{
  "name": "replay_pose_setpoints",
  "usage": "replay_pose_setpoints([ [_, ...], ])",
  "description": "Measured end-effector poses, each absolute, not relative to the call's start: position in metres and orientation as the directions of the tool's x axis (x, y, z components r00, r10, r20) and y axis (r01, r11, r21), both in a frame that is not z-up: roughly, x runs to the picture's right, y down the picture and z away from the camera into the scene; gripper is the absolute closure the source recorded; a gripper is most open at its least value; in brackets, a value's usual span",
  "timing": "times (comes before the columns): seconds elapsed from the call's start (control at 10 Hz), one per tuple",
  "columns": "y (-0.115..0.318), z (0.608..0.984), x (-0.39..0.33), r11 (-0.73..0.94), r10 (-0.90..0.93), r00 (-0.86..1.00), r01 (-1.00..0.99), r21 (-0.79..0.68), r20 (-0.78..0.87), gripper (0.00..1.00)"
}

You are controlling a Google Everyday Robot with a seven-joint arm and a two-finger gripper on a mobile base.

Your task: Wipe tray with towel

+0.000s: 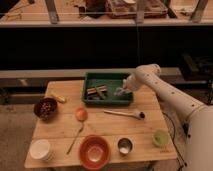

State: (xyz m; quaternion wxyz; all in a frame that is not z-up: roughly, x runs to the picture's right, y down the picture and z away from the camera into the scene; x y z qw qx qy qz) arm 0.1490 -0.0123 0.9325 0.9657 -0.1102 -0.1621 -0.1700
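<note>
A green tray (107, 76) stands at the back middle of the wooden table. A dark and pale bundle that looks like the towel (97, 91) lies in the tray's left half. My gripper (121, 91) is at the end of the white arm reaching in from the right. It is above the tray's right end, apart from the bundle. A pale patch shows right under the gripper; I cannot tell what it is.
On the table (55, 131) are a dark bowl of nuts (45, 108), a yellow item (57, 97), an orange fruit (81, 114), a spoon (76, 139), a red bowl (95, 150), a white cup (40, 149), a metal cup (124, 146), a green cup (160, 137) and a long utensil (125, 113).
</note>
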Motion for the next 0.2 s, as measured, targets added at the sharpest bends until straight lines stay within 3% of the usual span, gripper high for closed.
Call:
replay_pose_setpoints([
  [0.2, -0.032, 0.954, 0.145, 0.912, -0.323, 0.889, 0.384, -0.142, 0.324, 1.0],
])
